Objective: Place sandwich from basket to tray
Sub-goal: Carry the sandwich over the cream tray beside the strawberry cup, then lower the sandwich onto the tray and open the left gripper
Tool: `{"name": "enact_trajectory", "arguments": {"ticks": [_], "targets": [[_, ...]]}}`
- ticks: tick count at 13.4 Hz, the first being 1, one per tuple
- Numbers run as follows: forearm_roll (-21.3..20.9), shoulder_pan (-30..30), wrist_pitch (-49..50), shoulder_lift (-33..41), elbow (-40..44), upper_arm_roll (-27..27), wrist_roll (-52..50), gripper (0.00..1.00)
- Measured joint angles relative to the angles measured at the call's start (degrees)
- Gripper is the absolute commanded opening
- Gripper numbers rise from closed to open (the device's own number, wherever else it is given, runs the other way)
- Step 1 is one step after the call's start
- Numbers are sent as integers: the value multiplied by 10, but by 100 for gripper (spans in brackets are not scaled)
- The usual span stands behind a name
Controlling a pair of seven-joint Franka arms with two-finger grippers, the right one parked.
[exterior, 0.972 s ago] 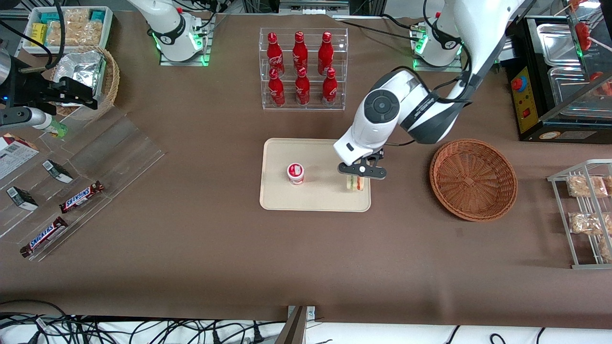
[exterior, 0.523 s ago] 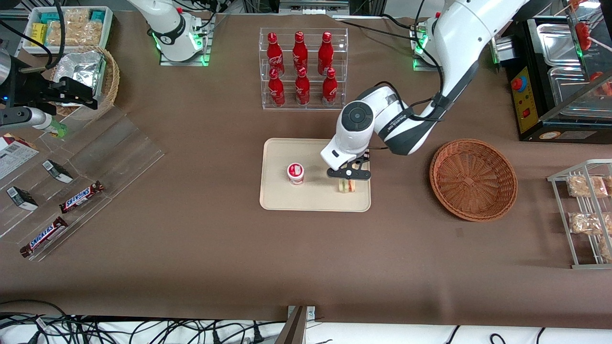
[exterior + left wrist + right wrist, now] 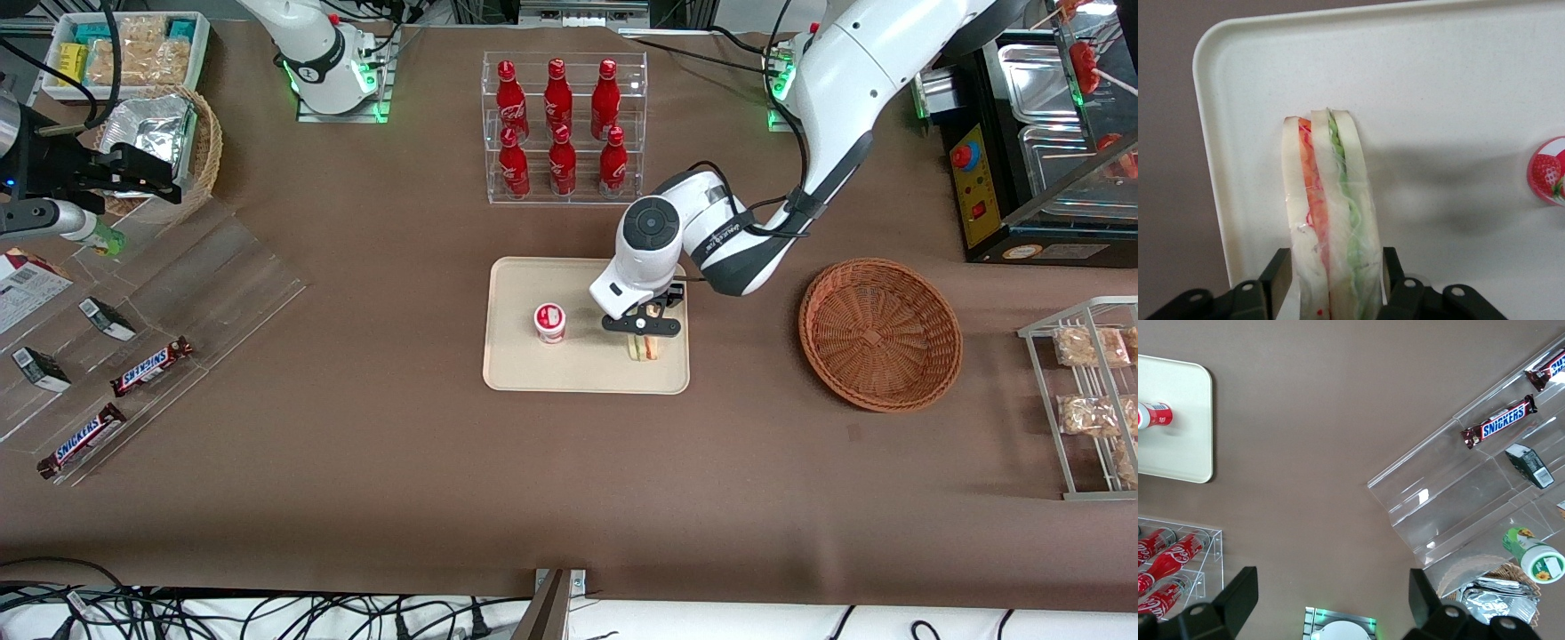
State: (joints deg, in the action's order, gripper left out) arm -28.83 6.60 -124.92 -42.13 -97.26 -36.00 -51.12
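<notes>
The sandwich stands on edge on the cream tray, at the tray's end toward the basket and near its front rim. My left gripper is straight above it, its fingers shut on the sandwich. In the left wrist view the sandwich shows pale bread with red and green layers in clear wrap, with a black finger against each side, over the tray. The reddish-brown wicker basket sits empty on the table beside the tray, toward the working arm's end.
A small red-and-white strawberry cup stands on the tray's middle, beside the sandwich. An acrylic rack of red bottles stands farther from the camera than the tray. A wire rack of bagged snacks is at the working arm's end.
My gripper has carried the sandwich a little farther over the tray toward the cup and lower. The arm's elbow has swung with it.
</notes>
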Motion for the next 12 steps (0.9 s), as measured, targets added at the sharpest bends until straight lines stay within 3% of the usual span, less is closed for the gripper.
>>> {"name": "enact_trajectory", "arguments": {"ticks": [6,12], "targets": [[0,-7,30,22,68,1,-51,100],[26,-57,150,145,126,0,-129,100]]}}
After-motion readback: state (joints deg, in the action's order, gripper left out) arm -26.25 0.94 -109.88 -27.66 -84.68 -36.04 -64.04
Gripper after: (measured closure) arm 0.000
